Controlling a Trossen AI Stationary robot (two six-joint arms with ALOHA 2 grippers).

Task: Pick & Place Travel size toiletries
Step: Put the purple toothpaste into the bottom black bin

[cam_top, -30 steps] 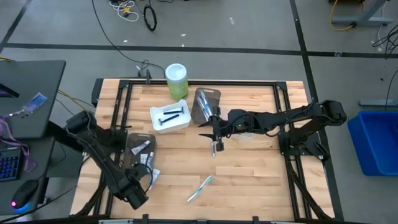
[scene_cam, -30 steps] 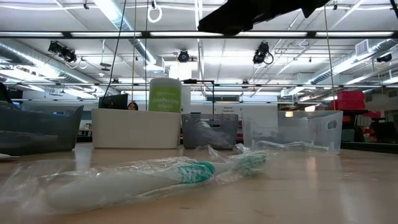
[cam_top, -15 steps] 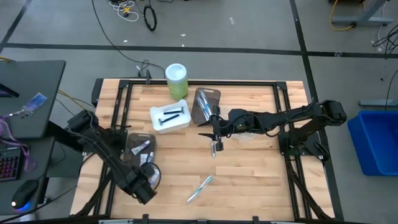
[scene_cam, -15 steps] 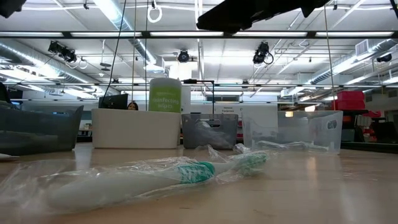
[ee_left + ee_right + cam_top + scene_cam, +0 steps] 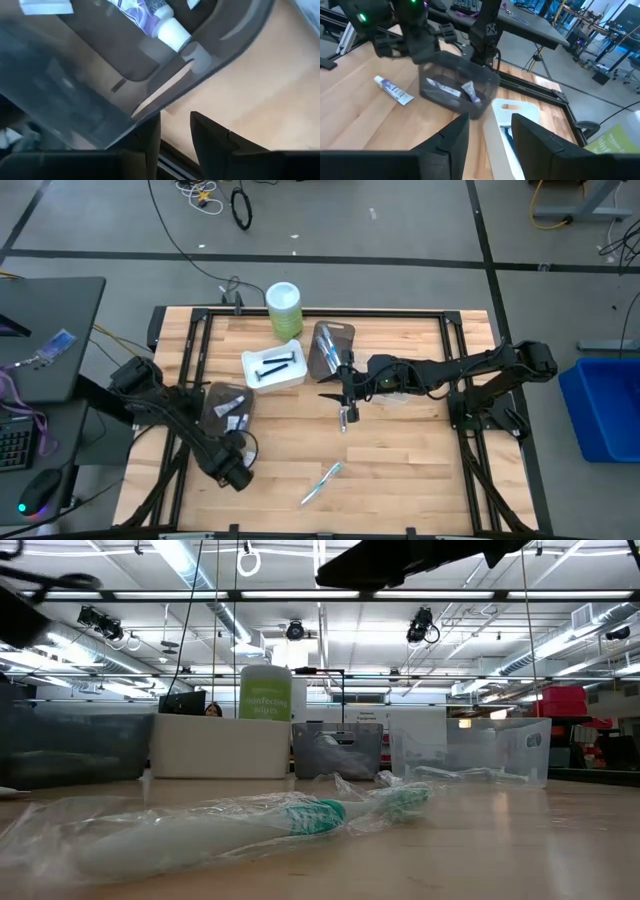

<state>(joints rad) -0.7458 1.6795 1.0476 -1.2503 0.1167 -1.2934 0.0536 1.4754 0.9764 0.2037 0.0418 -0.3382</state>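
The wrapped toothbrush [image 5: 321,483] is lying alone on the counter [image 5: 400,450], well apart from both sets of jaws; its loose clear film is looking slippery and crinkly, so I judge it light and best pinched across the stiff handle at mid-length rather than by the wrap. A mini tube [image 5: 393,90] is lying flat on the counter just beside the dark tray [image 5: 457,90], soft-bodied, and likely safest taken near its firm cap. More tubes are resting inside that tray, whose rim is sitting right ahead of the left gripper [image 5: 175,131], its jaws standing slightly apart and holding nothing. The right gripper [image 5: 487,132] is hovering with jaws apart to the right of the white tray [image 5: 272,368] holding razors. The green canister [image 5: 284,309] is standing beyond, out of the way.
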